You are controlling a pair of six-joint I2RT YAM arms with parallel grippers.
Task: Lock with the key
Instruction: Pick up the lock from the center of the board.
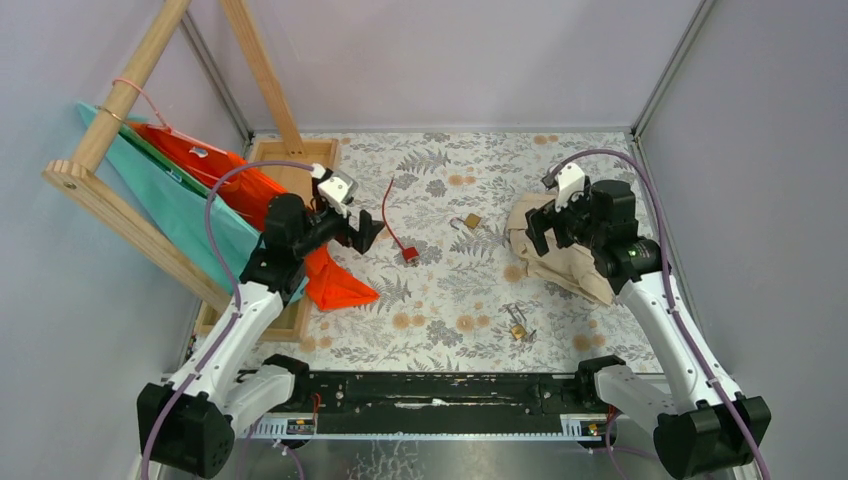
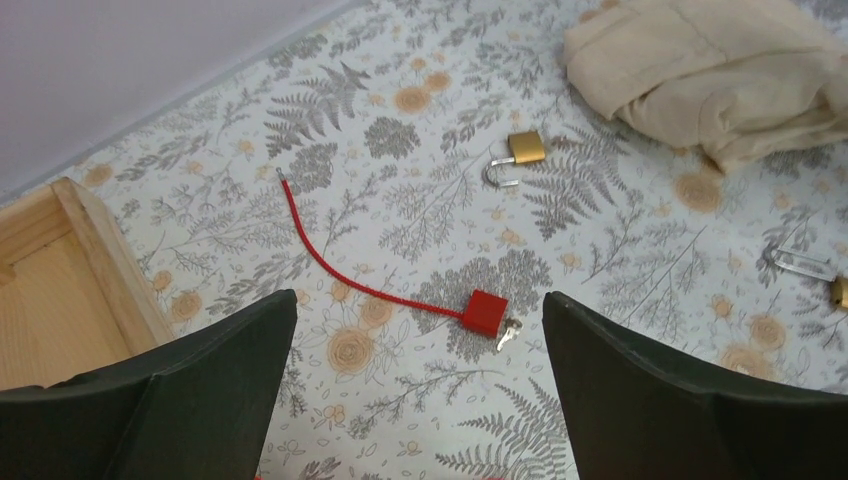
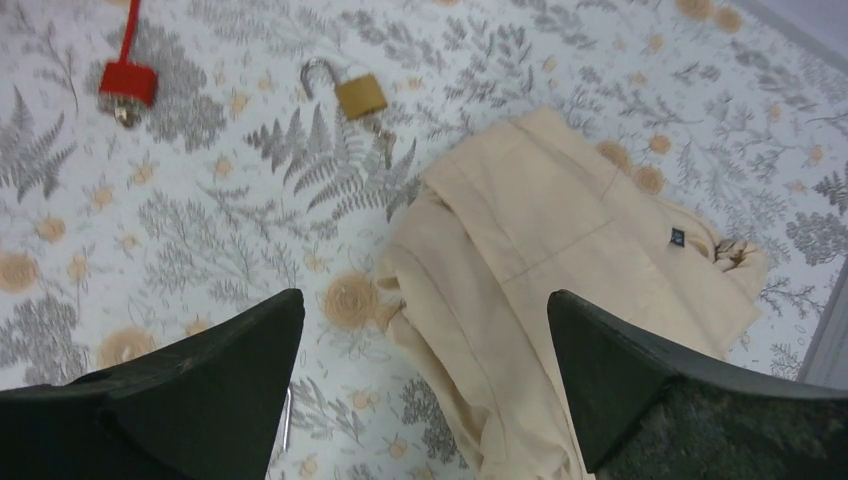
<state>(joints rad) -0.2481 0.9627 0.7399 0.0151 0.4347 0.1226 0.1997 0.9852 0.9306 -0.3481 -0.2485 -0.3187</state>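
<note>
At the far left a wooden rack (image 1: 120,120) is leaning over a wooden tray (image 1: 300,155), and a teal bag (image 1: 170,200) and an orange bag (image 1: 340,288) are hanging and spilling from it. Just right of the tray the left gripper (image 1: 370,232) is hovering above the table (image 1: 440,300). Its fingers (image 2: 200,380) are standing wide apart and are holding nothing.

The lock (image 2: 485,310) is lying flat on the table just to the right of that gripper, touching neither arm. Its thin red cable (image 2: 330,260) is curving away toward the back wall. The cable's far end is resting loose on the table, apart from the red body. A small key (image 2: 508,335) is sticking out of the body on the side nearer the arms.

Further right a brass padlock (image 1: 471,221) is lying with its steel loop swung open. A second brass padlock (image 1: 518,330) is sitting nearer the front edge with some metal bits beside it.

On the right a crumpled beige cloth (image 1: 565,262) is lying on the table. The right gripper (image 1: 537,228) is hanging over the cloth's left part, its fingers (image 3: 190,390) spread wide and gripping nothing.
</note>
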